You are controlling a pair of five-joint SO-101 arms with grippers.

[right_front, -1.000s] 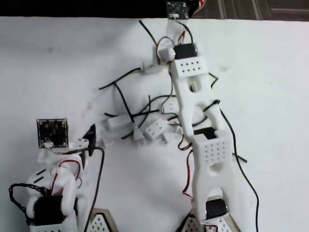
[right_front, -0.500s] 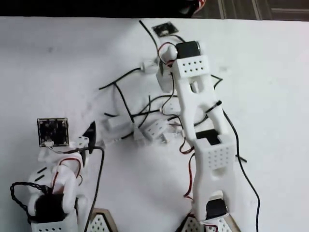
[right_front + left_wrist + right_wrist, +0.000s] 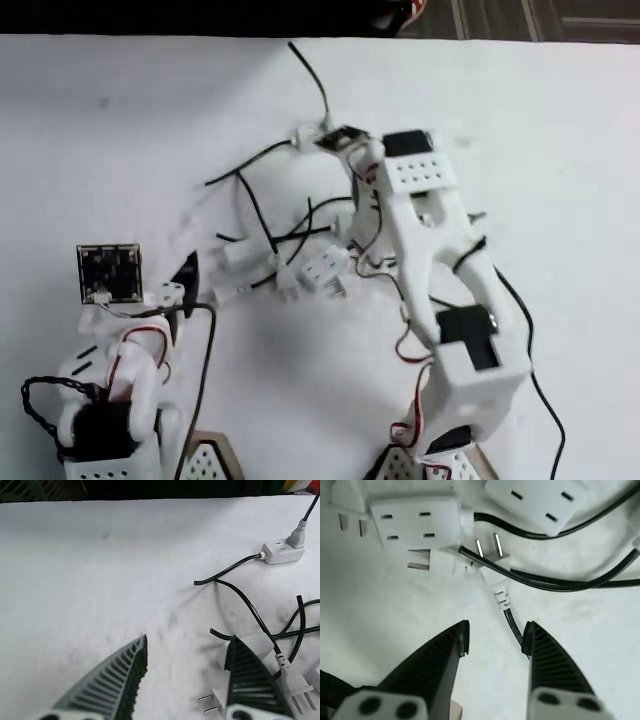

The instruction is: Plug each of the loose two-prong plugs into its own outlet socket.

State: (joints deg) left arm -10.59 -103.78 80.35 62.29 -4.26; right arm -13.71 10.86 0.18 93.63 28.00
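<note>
nearest, on the left, the left hand hangs low over the bench with its jaws spread wide and nothing in them. a loose plug lies just beside its right jaw, prongs bare, and a second plug rests a little further right, also unplugged.

in the middle of the bench sits the tangle of cords. the right hand is above it, jaws apart and empty, straddling the black cable just behind a third plug whose two prongs lie free on the bench. just past that plug is an outlet block with all its slots empty, and a second block to the right of it, also empty. more bare prongs show beside the first block.

farthest off, the far outlet has a white plug that looks seated in its end, cord running away toward the far edge.

so i judge one pairing done at most. several plugs and at least two blocks are left, and no plug is gripped yet.
</note>
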